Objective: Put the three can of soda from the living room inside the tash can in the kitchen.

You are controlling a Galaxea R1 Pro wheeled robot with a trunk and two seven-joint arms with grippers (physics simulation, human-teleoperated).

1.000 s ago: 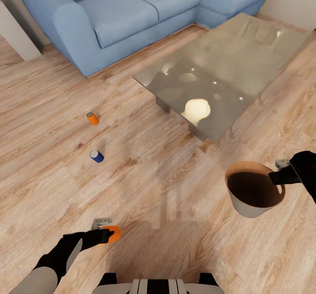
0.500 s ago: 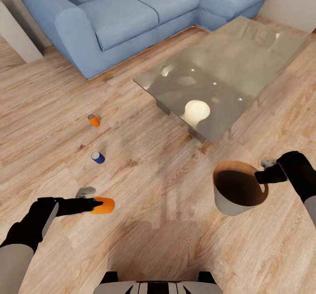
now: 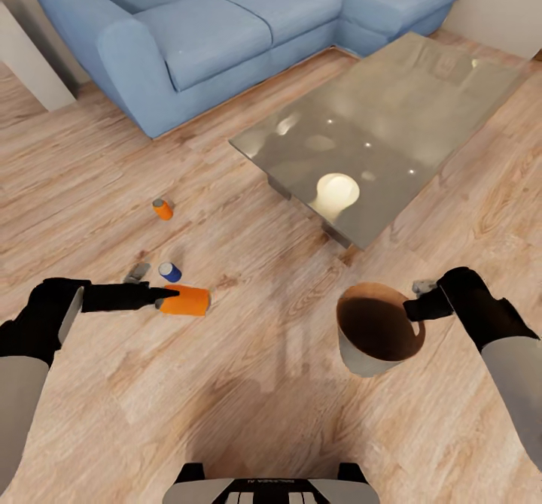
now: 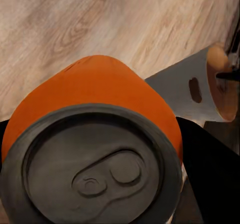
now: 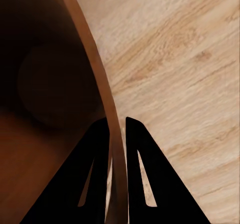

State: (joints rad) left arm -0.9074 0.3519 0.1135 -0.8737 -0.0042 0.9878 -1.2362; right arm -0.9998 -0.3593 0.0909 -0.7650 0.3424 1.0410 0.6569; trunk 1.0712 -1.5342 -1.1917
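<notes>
Living room w/ light wood plank floor (image 3: pixel 248 384); places given relative to the low glass-topped coffee table (image 3: pixel 376 135). Far left of the table, the left gripper (image 3: pixel 167 295) on a black arm has its jaws clamped on an orange soda can w/ grey metal top (image 3: pixel 186 300), lying sideways above the floor; left wrist view shows that can's pull-tab end (image 4: pixel 95 171) close up. Just beyond it a dark blue soda can (image 3: pixel 170 271) stands on the floor, and a second small orange soda can (image 3: pixel 162 209) stands farther back, both well left of the table. Behind the table, a light blue corner sofa (image 3: pixel 218 30). In front of the table, the right gripper (image 3: pixel 412 310) has its jaws pinched narrow on the rim of a pale grey tapered trash can w/ brown inside (image 3: pixel 376 329), held tilted above the floor; right wrist view shows one black finger (image 5: pixel 145 174) either side of the wall (image 5: pixel 95 83).
</notes>
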